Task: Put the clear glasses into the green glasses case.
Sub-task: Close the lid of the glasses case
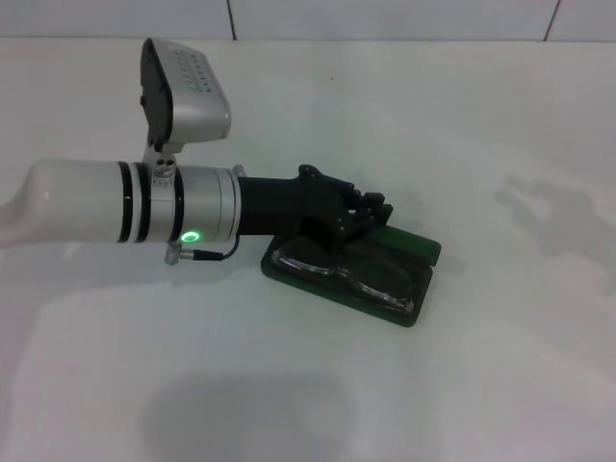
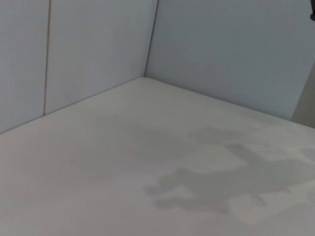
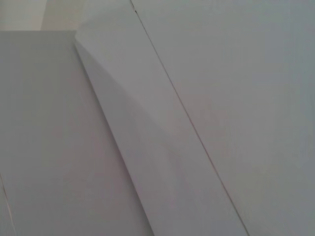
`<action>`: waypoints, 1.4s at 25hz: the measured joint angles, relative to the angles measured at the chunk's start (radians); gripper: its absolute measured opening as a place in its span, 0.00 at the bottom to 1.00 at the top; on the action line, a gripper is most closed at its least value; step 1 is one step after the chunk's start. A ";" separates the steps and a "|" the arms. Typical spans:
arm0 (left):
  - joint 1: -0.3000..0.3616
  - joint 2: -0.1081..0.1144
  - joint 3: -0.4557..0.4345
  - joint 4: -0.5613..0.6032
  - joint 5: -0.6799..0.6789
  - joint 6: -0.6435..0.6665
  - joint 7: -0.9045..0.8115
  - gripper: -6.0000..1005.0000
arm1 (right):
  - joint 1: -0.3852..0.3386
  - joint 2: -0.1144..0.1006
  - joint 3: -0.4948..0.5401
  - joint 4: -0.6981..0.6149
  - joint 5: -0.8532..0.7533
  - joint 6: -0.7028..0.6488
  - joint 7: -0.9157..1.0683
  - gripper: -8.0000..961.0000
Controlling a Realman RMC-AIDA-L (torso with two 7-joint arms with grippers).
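Note:
The green glasses case (image 1: pixel 424 293) lies open on the white table, right of centre in the head view. The clear glasses (image 1: pixel 358 277) rest inside its lower tray, lens toward the front edge. My left gripper (image 1: pixel 369 214) reaches in from the left and hovers over the case's far side, by the raised green lid (image 1: pixel 412 241), covering part of it. Only the bare tabletop and wall panels appear in the left wrist view. The right arm is out of the head view, and its wrist view faces white wall panels.
The white table (image 1: pixel 500 366) spreads around the case on all sides. Panelled walls (image 1: pixel 385 17) stand at the far edge. The left arm's silver forearm (image 1: pixel 144 202) and its wrist camera housing cross the left half of the head view.

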 joint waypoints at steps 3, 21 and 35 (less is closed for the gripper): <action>0.007 0.000 0.001 0.000 0.001 0.005 0.001 0.15 | 0.005 0.000 -0.002 0.000 0.000 0.002 0.000 0.27; 0.044 0.000 0.001 0.004 0.016 0.049 0.013 0.15 | 0.017 0.000 -0.012 0.000 0.000 0.008 0.000 0.27; 0.074 0.000 0.001 0.003 0.016 0.072 0.025 0.16 | 0.020 0.000 -0.023 0.000 0.000 0.008 0.000 0.27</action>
